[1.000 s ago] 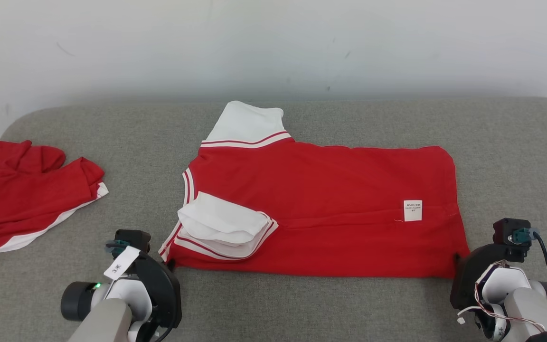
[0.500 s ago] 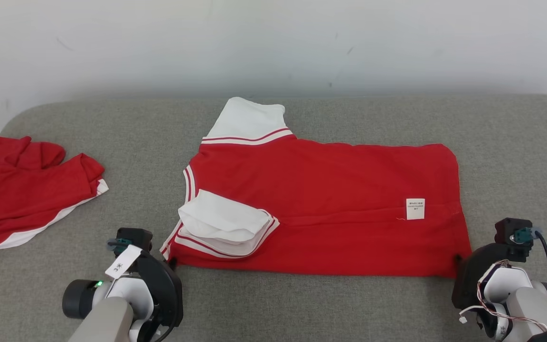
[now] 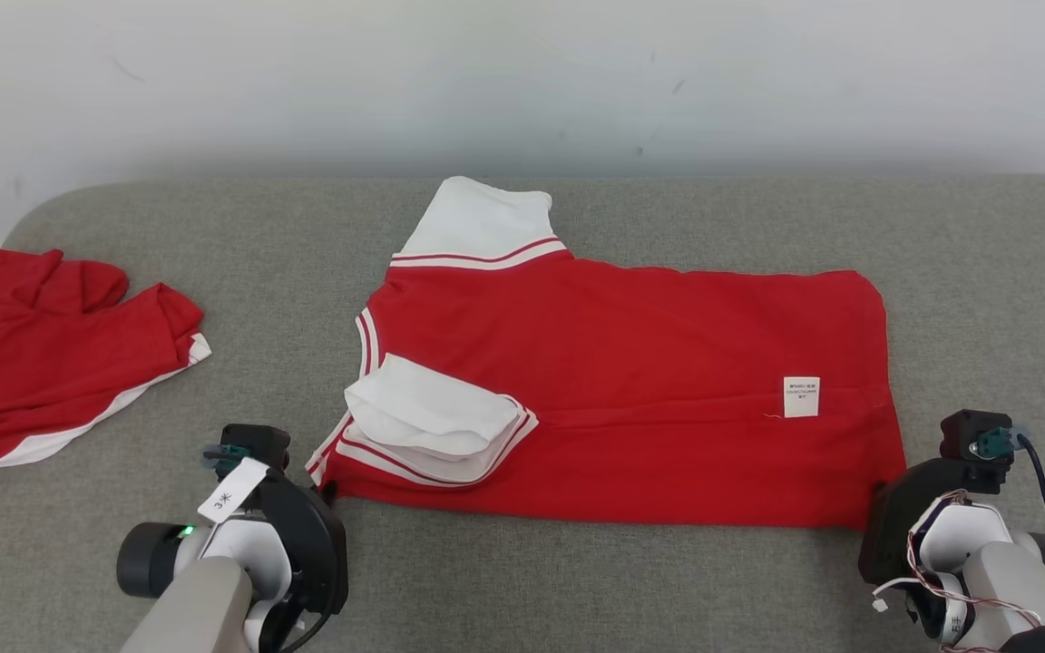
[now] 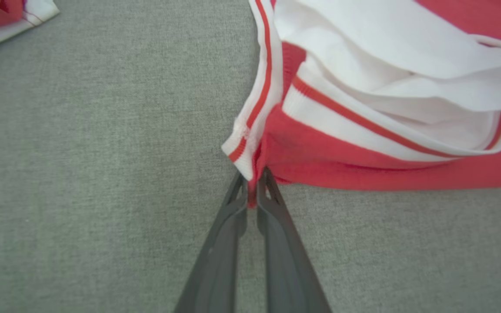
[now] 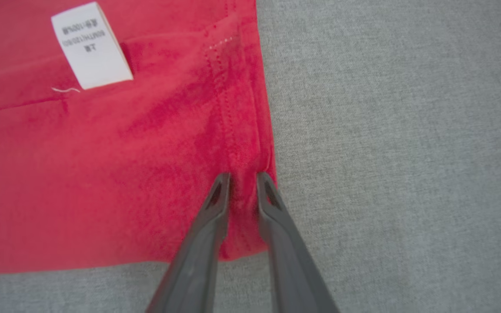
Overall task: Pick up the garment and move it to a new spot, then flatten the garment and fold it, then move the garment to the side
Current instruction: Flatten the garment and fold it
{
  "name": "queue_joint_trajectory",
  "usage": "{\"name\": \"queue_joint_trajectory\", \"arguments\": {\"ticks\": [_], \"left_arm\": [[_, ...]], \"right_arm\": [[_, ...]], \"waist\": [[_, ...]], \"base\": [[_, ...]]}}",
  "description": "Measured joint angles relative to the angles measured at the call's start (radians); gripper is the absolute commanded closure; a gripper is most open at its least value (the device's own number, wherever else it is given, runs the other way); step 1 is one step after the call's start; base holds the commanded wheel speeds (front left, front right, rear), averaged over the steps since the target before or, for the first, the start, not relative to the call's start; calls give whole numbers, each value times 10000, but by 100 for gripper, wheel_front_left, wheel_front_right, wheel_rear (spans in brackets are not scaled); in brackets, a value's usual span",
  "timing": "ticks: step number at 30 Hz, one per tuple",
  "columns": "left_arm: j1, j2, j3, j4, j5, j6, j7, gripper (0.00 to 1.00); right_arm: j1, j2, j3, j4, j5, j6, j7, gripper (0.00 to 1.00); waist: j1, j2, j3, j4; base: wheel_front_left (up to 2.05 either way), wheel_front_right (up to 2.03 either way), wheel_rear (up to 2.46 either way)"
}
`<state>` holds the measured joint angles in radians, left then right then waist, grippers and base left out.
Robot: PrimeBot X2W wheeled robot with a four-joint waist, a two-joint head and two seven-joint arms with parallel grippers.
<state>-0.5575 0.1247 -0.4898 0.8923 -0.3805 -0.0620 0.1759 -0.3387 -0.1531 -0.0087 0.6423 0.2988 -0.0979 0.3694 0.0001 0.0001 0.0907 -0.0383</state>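
The red garment [image 3: 631, 381] with white striped sleeves lies spread across the grey padded surface [image 3: 577, 580]. One white sleeve [image 3: 432, 426] is folded over its near left part, and a white label [image 3: 801, 396] sits near its right hem. My left gripper [image 3: 327, 494] is shut on the near left corner, where red cloth is pinched between the tips [image 4: 252, 180]. At the near right corner my right gripper [image 3: 876, 494] is closing on the hem, with a fold of fabric between its fingers [image 5: 242, 180].
A second red garment with white trim [image 3: 42, 354] lies crumpled at the far left of the surface. A white wall [image 3: 522, 82] rises behind the surface's back edge. Bare grey surface runs along the front, between my two arms.
The whole picture has shifted slightly up and right, so the camera moved. My left gripper keeps the same hold on the garment's near left corner, while my right has begun closing on the near right one.
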Motion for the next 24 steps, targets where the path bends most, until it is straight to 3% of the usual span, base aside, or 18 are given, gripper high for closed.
{"name": "queue_joint_trajectory", "arguments": {"ticks": [4,6,7,17,24], "left_arm": [[0,6,-2,0,0,0,12,100],[0,4,-2,2,0,0,12,100],[0,4,-4,2,0,0,13,100],[21,2,-10,-75,-123,-100,-90,100],[1162,186,17,-539,-284,-267,-531,100]], "right_arm": [[7,0,0,8,0,0,4,77],[7,0,-2,25,0,-2,6,89],[7,2,0,27,0,0,10,100],[203,2,-165,-347,174,31,-174,100],[1452,104,-493,-1225,679,324,-414,100]], "waist": [[0,0,-51,-12],[1,0,-68,-17],[1,0,-77,-20],[1,0,-369,-4],[-1,0,-886,-5]], "base": [[0,0,0],[0,0,0],[0,0,0],[0,0,0],[0,0,0]]}}
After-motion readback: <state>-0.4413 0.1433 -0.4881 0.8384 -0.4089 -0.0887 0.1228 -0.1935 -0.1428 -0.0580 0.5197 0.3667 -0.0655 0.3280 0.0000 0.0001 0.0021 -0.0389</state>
